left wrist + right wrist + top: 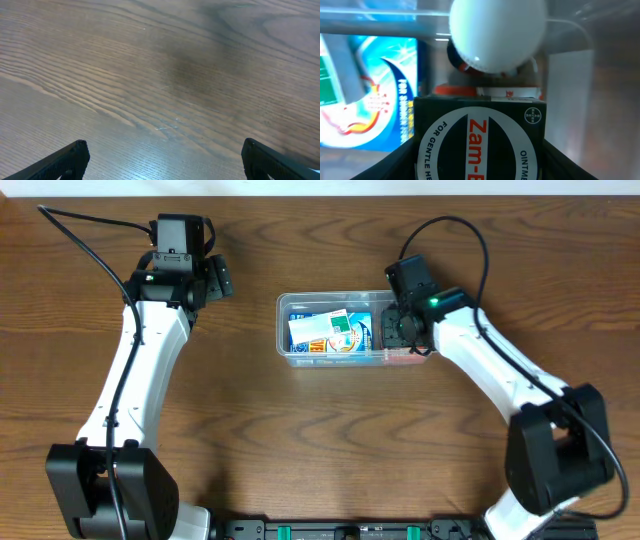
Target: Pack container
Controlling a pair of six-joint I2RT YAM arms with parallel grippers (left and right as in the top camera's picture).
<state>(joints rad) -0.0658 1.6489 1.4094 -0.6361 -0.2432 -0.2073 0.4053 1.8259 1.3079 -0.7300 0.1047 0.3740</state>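
Note:
The clear plastic container [283, 330] sits mid-table and holds blue, white and green boxes [325, 332]. My right gripper [398, 330] is at its right end, shut on a dark box printed "Zam-B... ointment" [480, 125]. The fingers [479, 150] press on both sides of that box. Ahead of it in the right wrist view are a white round object [497, 35], a red-and-white item [490, 91] and a blue box [375, 100]. My left gripper [222, 278] is open and empty far left of the container, with only bare wood between its fingertips [162, 150].
The wooden table [300, 440] spreads around the container. The right arm reaches in from the lower right, the left arm from the lower left. A black rail [350, 530] runs along the front edge.

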